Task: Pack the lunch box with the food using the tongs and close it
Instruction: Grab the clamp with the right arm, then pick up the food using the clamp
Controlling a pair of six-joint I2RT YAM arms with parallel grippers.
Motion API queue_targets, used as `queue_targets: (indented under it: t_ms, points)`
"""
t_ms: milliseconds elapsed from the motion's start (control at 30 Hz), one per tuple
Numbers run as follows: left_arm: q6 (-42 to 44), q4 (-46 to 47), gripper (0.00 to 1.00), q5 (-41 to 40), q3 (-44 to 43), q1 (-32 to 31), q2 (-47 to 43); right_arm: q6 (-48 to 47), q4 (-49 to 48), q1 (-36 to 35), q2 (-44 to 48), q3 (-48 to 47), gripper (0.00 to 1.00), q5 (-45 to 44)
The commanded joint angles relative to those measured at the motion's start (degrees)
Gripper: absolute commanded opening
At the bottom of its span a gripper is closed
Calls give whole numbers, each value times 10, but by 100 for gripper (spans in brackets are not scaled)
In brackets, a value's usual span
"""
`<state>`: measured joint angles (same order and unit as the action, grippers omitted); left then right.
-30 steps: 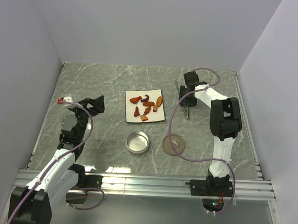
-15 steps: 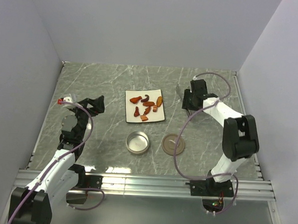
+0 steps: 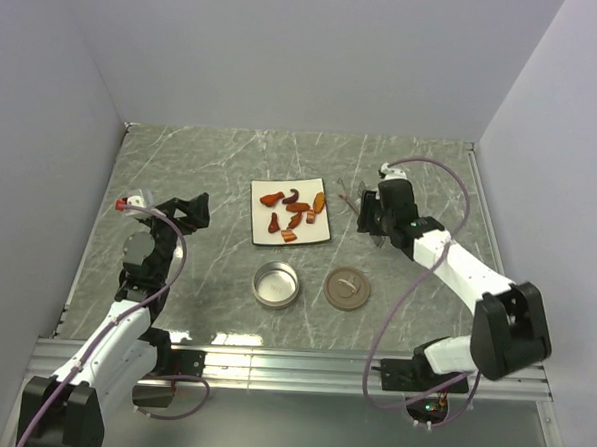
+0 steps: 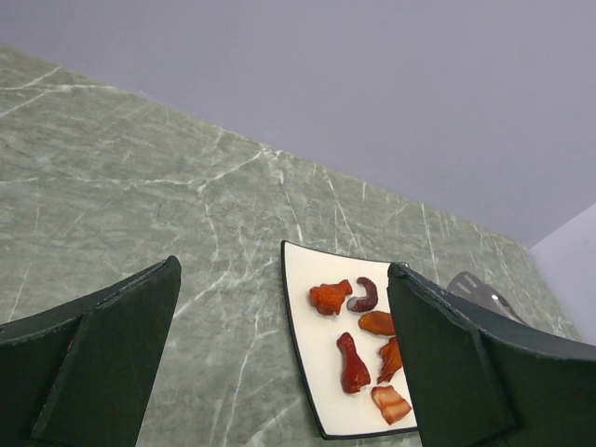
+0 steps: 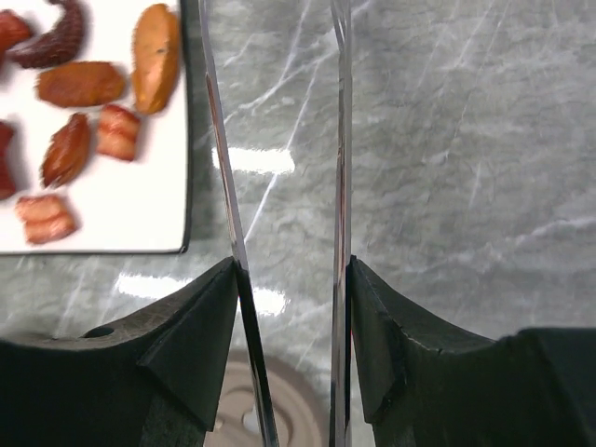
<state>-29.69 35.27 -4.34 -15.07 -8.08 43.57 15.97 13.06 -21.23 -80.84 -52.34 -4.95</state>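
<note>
Now the right claw (image 5: 293,270) pinches the tongs (image 5: 342,140). Its two dark fingers press from outside on the two thin, shiny metal arms, which run almost parallel with a narrow gap between them. The tongs are held above the bench (image 3: 202,158), just beside the right edge of the white square plate (image 3: 260,234). On this plate lies the food (image 3: 294,213), small orange, red-brown and dark purple pieces, some long, one curved like a hook. All the pieces are on the plate.

The lunch box (image 3: 276,283), a round shallow tin of bright metal, stands open near the front edge of the plate. Its flat brown lid (image 3: 348,287), with a small handle in the middle, lies just beside it on the right.

The left claw (image 3: 187,208) has its fingers spread wide and holds nothing; it stays to the left, well apart from the plate.

The bench is grey-green stone-like with thin white veins, smooth and a little glossy. Plain pale walls (image 3: 307,54) close it on three sides.
</note>
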Motion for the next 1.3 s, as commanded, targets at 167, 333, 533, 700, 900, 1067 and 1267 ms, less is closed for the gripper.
queue_targets:
  t_ms: [167, 333, 533, 700, 900, 1067, 1267]
  points:
    - [-8, 16, 99, 13, -1, 3, -10, -3, -51, -42, 155, 63, 57, 21]
    - [-10, 14, 99, 19, -3, 3, -9, -1, -61, -54, 169, 79, 57, 30]
    - [-10, 15, 99, 19, 0, 3, -13, 4, -73, -75, 145, 74, 56, 14]
    - [-9, 16, 100, 21, -1, 3, -10, 12, -73, -91, 110, 60, 56, -20]
    - [-9, 16, 99, 21, 0, 3, -10, 21, -66, -112, 60, 37, 56, -59]
    - [-9, 16, 99, 21, 0, 3, -14, 21, -65, -121, 24, 22, 56, -66]
    - [-10, 16, 99, 20, 0, 3, -13, 21, -65, -123, -4, 8, 56, -69]
